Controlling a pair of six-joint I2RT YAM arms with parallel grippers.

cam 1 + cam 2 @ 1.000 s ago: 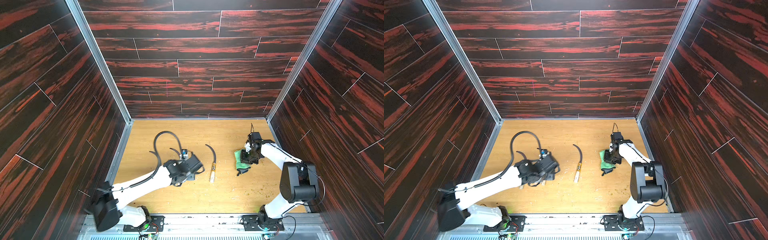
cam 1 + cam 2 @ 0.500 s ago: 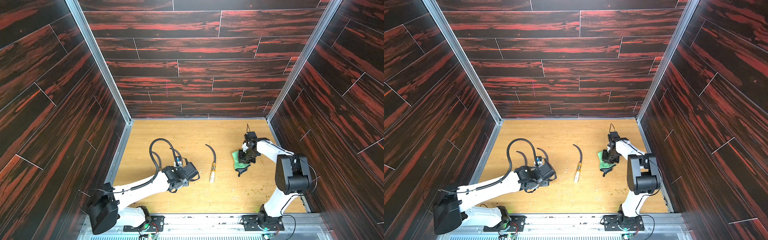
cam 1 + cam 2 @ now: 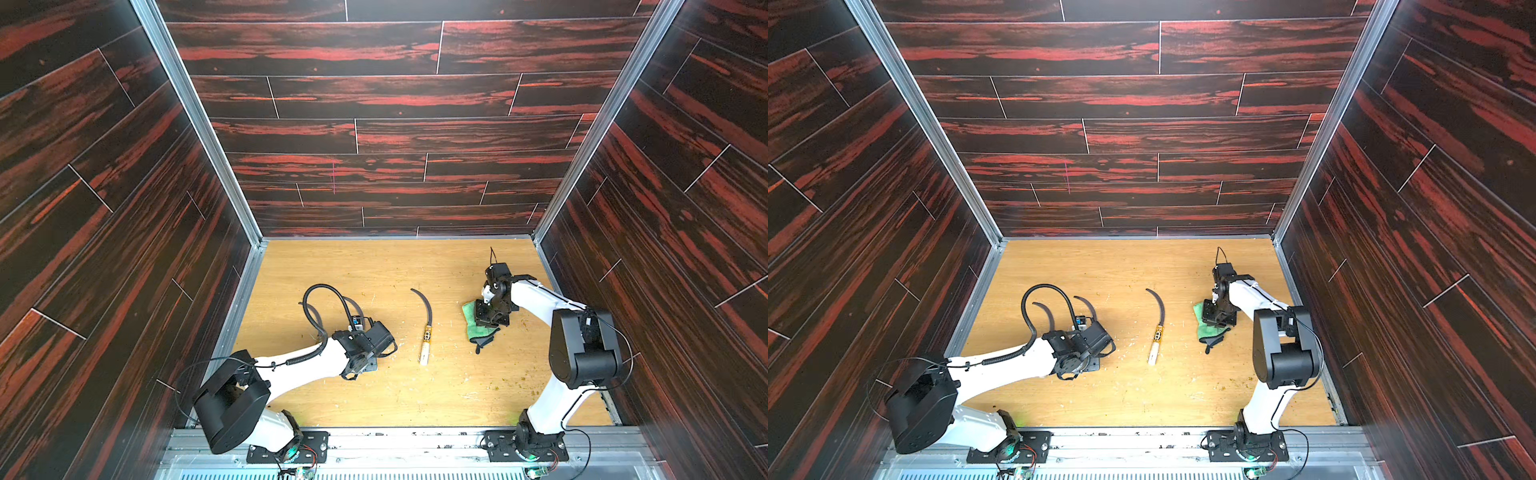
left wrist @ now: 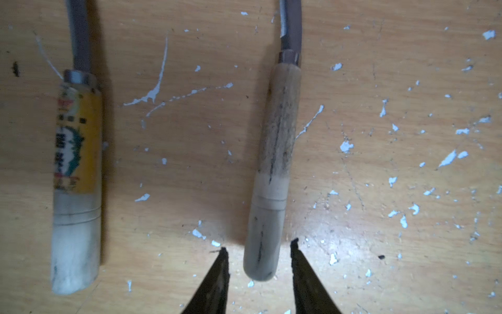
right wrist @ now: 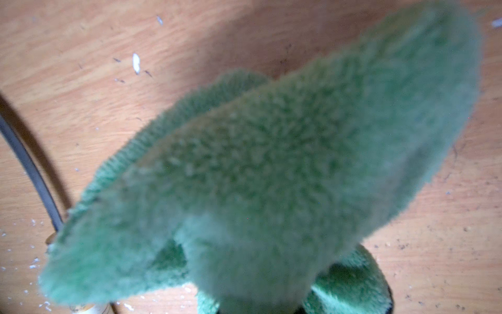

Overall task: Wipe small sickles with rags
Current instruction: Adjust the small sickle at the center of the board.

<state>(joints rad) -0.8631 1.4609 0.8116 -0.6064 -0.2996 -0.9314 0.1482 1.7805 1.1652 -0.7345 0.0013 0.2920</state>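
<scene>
Two small sickles lie side by side under my left arm. In the left wrist view one handle has a yellow label (image 4: 77, 176) and the other is plain wood (image 4: 271, 168). My left gripper (image 4: 259, 245) is open, its fingers (image 4: 217, 280) either side of the plain handle's end with small gaps. In a top view their blades (image 3: 1047, 313) show beyond the left gripper (image 3: 1088, 365). A third sickle (image 3: 426, 332) lies mid-floor. My right gripper (image 3: 490, 318) is shut on the green rag (image 5: 271, 163), just off the floor on the right.
White flecks and crumbs dot the wooden floor (image 3: 415, 395). The left arm's black cable loop (image 3: 324, 299) arches over the two blades. Dark panelled walls close in on three sides, and a metal rail (image 3: 395, 440) runs along the front.
My left gripper has drawn back slightly toward the front and its jaws have narrowed around the plain handle. The right gripper has barely moved, still holding the rag.
</scene>
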